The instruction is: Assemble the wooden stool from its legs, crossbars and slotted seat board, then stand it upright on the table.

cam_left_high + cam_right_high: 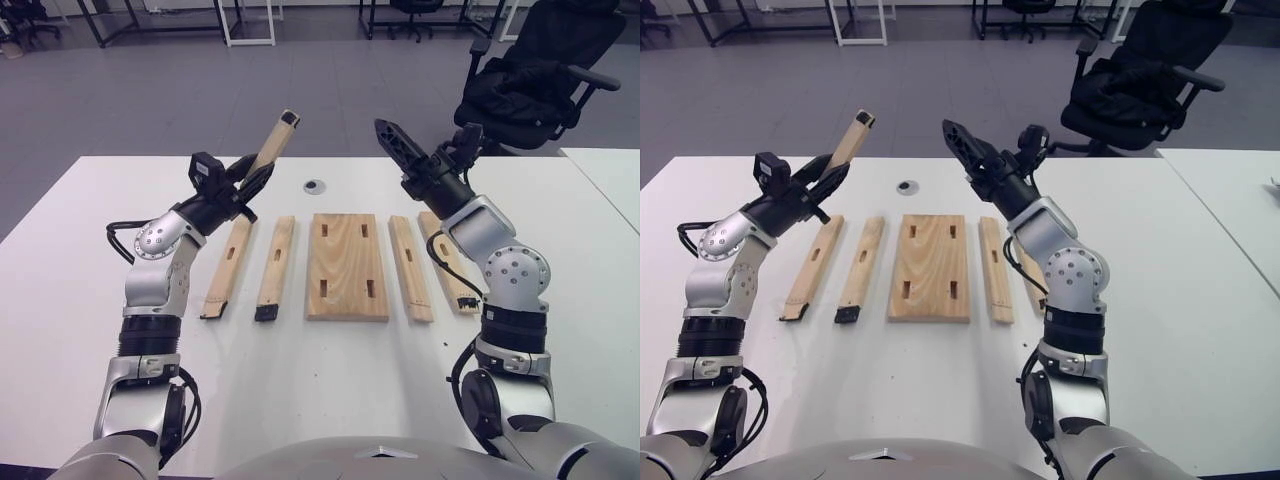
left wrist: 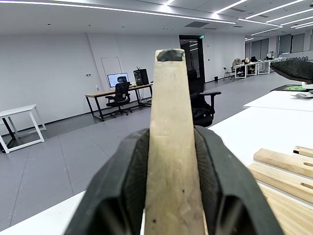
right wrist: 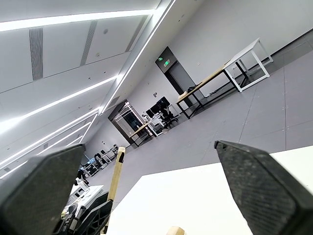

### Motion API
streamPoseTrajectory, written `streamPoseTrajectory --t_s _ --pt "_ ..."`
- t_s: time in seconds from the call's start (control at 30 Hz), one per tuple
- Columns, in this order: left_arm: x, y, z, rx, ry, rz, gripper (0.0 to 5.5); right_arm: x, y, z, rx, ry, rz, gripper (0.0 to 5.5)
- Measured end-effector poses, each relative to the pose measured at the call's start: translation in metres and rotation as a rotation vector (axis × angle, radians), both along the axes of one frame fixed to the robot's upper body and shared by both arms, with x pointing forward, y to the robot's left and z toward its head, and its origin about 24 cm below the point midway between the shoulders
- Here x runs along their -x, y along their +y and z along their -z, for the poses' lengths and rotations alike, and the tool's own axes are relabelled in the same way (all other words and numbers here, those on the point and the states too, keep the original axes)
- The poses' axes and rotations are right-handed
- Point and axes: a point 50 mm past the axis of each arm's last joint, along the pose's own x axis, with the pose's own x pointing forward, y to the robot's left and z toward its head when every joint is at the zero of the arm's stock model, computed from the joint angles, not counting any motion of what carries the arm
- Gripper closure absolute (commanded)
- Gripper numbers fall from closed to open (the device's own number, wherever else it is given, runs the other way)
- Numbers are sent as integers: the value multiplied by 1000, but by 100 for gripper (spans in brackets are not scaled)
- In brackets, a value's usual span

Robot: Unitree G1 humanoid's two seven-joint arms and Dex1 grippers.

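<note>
Within left gripper (image 1: 260, 170), pale black-capped crossbar (image 1: 279, 134)

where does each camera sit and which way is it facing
Left eye view: on the head, facing forward and down at the table and seat board; left claw and right claw show.
Right eye view: beside it, same scene.
Left wrist view: on the left wrist, facing along the crossbar in the left claw.
Right wrist view: on the right wrist, tilted up at the ceiling past the open right claw.
Shared: both wrist views show the crossbar.
</note>
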Motion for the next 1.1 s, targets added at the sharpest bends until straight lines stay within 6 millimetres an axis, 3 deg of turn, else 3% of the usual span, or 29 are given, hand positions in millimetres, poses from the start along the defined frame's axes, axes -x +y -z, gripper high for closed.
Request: streamPoseTrajectory --t_s 0.67,0.73,0.77,0.8,0.83,1.1 --pt "0 0 0 0 0 0 422 0 0 0 0 -1 0 58" --pt "3 -2 9 49 23 -48 422 -1 -57 28 111 62 226 58" --pt "7 2 21 75 64 -93 422 8 -102 53 202 150 392 58" --pt "10 4 32 95 104 -124 422 19 -133 69 267 214 502 58" --pt "12 3 38 109 129 -135 422 25 -146 73 296 225 552 58" --pt "10 -3 29 101 109 -106 422 23 -127 70 311 142 481 58"
